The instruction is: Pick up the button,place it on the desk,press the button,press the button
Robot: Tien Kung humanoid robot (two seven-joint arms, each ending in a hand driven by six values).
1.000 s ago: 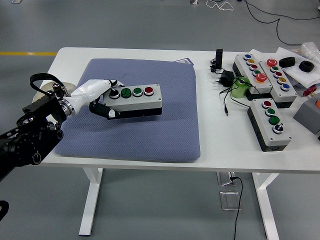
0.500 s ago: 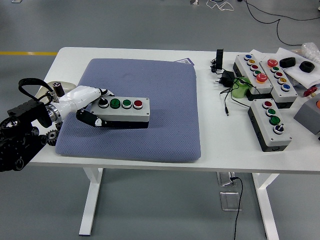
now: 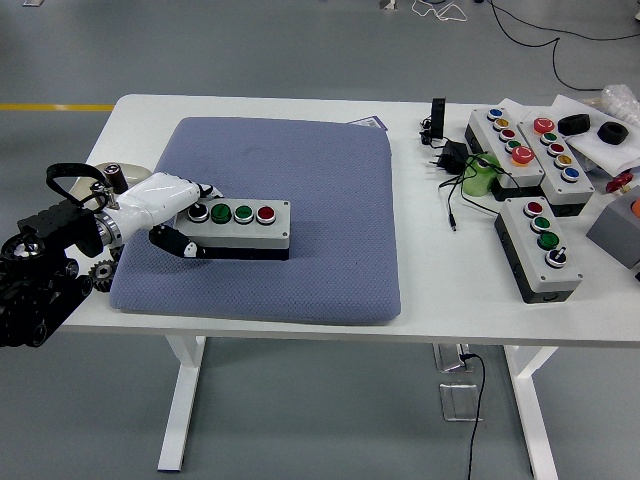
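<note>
A grey button box (image 3: 243,226) with a black base carries one black, two green and one red button in a row. It lies over the front left part of the blue-grey cushion (image 3: 300,190). My left hand (image 3: 180,222), white with black fingers, is shut on the box's left end, thumb below and fingers over the top. Whether the box touches the cushion I cannot tell. The right arm is out of view.
Three more button boxes (image 3: 540,245) lie at the table's right side, with a black power adapter and cables (image 3: 450,160) beside them. A round metal object (image 3: 110,172) sits at the table's left edge behind my wrist.
My left hand has drawn the button box leftward and toward the table's near edge across the cushion, keeping hold of it.
</note>
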